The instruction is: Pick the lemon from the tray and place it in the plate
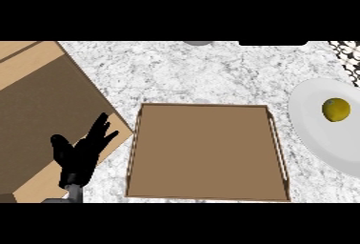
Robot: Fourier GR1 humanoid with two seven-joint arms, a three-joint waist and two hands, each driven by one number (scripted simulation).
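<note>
One lemon on plate | left hand fingers spread, beside tray

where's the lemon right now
In the head view the lemon lies on the white plate at the right edge, to the right of the brown tray.

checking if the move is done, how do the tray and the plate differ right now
The tray is brown and square with raised walls; the plate is white and round. The tray's floor is bare, while the plate holds the lemon. The tray sits mid-view and shows whole; the plate is cut off by the right edge. Both lie flat on the marble counter.
</note>
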